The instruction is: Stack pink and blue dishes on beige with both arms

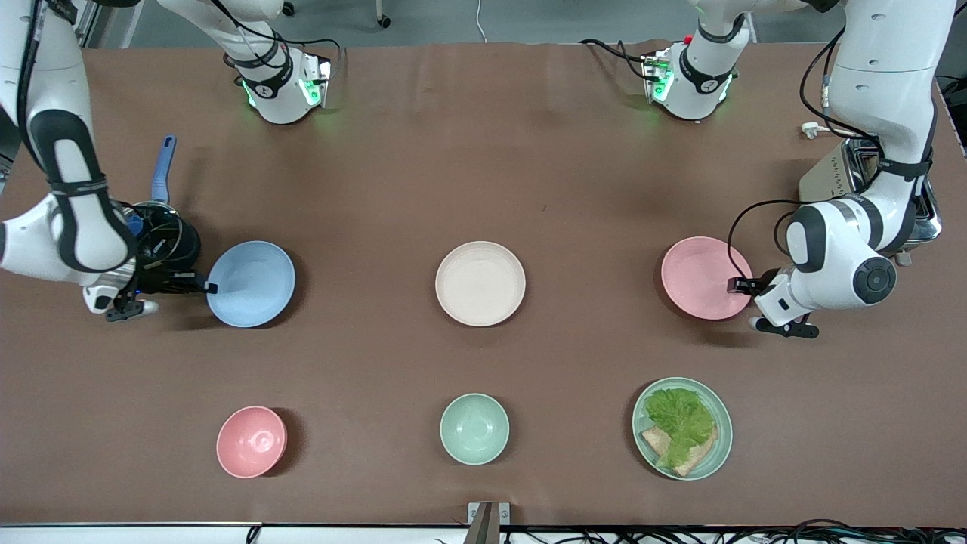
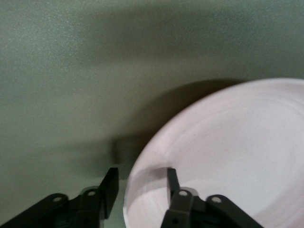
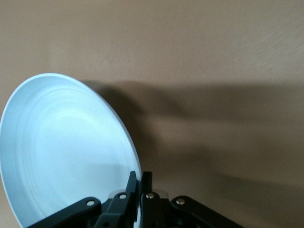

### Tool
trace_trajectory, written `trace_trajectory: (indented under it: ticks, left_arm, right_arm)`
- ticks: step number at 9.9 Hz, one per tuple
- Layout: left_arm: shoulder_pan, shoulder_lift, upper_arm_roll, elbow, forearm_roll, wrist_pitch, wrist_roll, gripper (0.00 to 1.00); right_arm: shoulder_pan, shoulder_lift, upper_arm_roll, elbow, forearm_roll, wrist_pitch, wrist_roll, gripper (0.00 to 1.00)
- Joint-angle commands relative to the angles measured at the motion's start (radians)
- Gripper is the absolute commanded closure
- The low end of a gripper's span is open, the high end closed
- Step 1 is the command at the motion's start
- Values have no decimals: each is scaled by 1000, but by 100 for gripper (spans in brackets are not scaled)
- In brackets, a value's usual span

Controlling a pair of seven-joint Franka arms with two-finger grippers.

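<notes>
The pale blue plate (image 1: 251, 283) lies toward the right arm's end of the table. My right gripper (image 1: 208, 287) is shut on its rim at the side away from the beige plate. In the right wrist view the fingertips (image 3: 140, 183) pinch the blue plate's (image 3: 61, 142) edge. The beige plate (image 1: 480, 283) sits at the table's middle. Toward the left arm's end lies the pale pink plate (image 1: 702, 276). My left gripper (image 1: 739, 285) is open and straddles its rim. In the left wrist view one finger (image 2: 173, 183) is inside the pink plate (image 2: 237, 156) and the other stands outside it.
Nearer the front camera stand a small pink bowl (image 1: 251, 441), a mint-green bowl (image 1: 474, 428) and a mint plate with lettuce and bread (image 1: 682, 428). A blue-handled pan (image 1: 162, 170) lies by the right arm. A metal toaster (image 1: 831, 170) stands by the left arm.
</notes>
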Motion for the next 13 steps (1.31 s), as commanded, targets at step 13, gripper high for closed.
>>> trace_trajectory:
  ticks: [13]
  left_arm:
    - [-42, 81, -510, 269, -51, -40, -782, 97]
  right_arm:
    - [122, -257, 133, 253, -198, -318, 713, 100]
